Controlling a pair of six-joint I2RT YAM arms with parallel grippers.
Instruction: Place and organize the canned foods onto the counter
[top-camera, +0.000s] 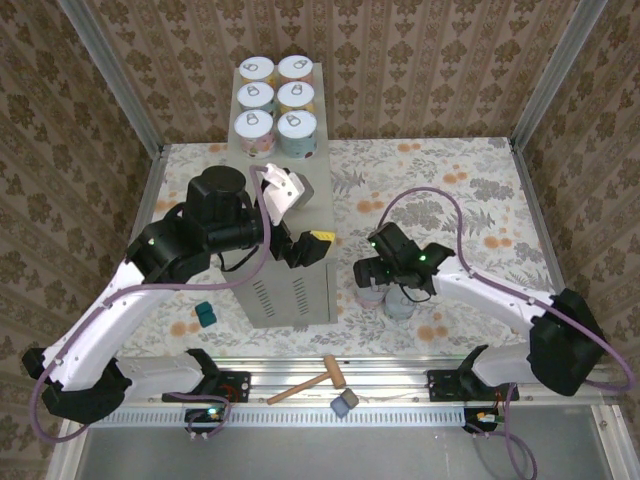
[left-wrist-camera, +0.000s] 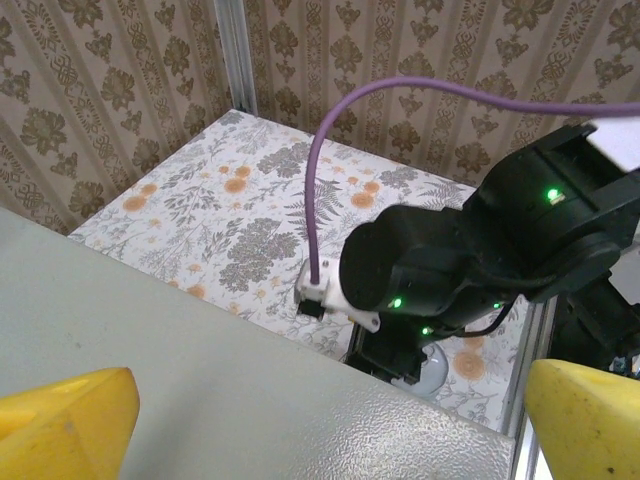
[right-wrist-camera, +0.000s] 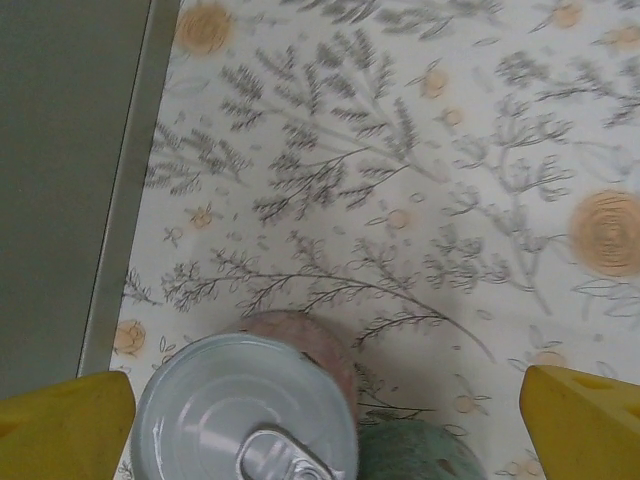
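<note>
Far out on my left, a small teal block (top-camera: 204, 315) lies on the floral floor (top-camera: 450, 180) near the foot of the counter (top-camera: 300, 290). The counter itself stands tall just left of centre, and six cans (top-camera: 297, 96) sit at the far end of its flat top in two columns of three, lids up. My left gripper (left-wrist-camera: 320, 430) hovers over the near half of that top, its yellow fingertips (left-wrist-camera: 65, 425) spread wide with nothing but bare grey metal between them. In front of the counter, by the rail, lie a wooden mallet (top-camera: 310, 383) and a grey block (top-camera: 345, 403). Further right, my right gripper (right-wrist-camera: 322, 425) hangs low over the floor, fingers apart as well and not closed on anything. Beneath them a pink-labelled can (right-wrist-camera: 245, 415) stands upright, pull-tab up, near the counter's side wall, and a teal-green can (right-wrist-camera: 415, 452) sits close at its right — touching or merely beside it, I cannot tell.
</note>
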